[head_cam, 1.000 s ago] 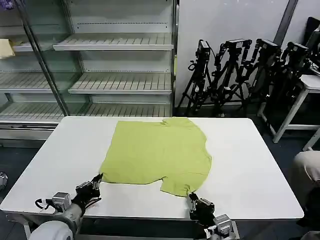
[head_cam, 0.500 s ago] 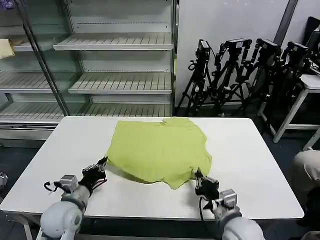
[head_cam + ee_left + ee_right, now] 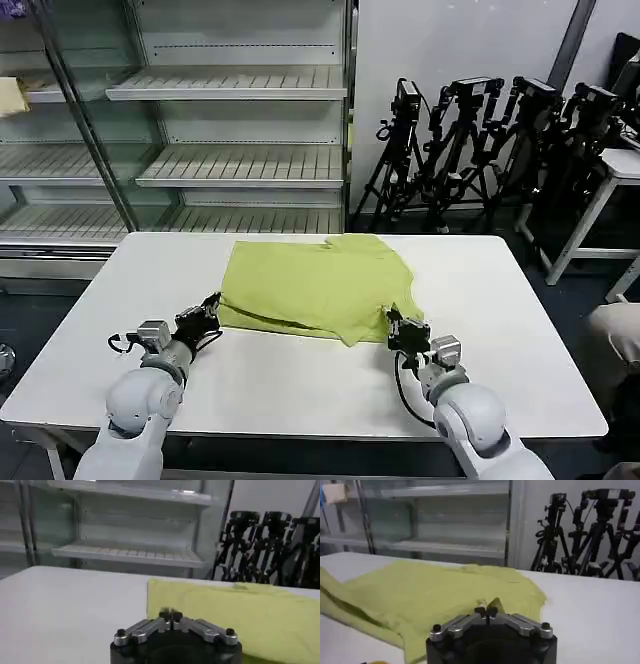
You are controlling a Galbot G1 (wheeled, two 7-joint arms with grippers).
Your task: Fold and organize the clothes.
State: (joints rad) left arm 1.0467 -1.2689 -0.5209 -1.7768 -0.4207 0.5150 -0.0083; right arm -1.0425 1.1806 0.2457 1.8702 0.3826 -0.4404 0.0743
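The head camera looks forward and down over the white table point(image 3: 300, 385) toward the shelves point(image 3: 230, 165). Both wrist cameras sit low behind their grippers, facing across the tabletop; all three share the lime T-shirt point(image 3: 315, 285).

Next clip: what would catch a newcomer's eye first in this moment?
The lime T-shirt, partly folded over itself at the middle of the white table, stands out at once. The left gripper pinches its near left edge and the right gripper its near right edge, both lifting the hem. Behind stand bare shelves and a cluster of black tripods.
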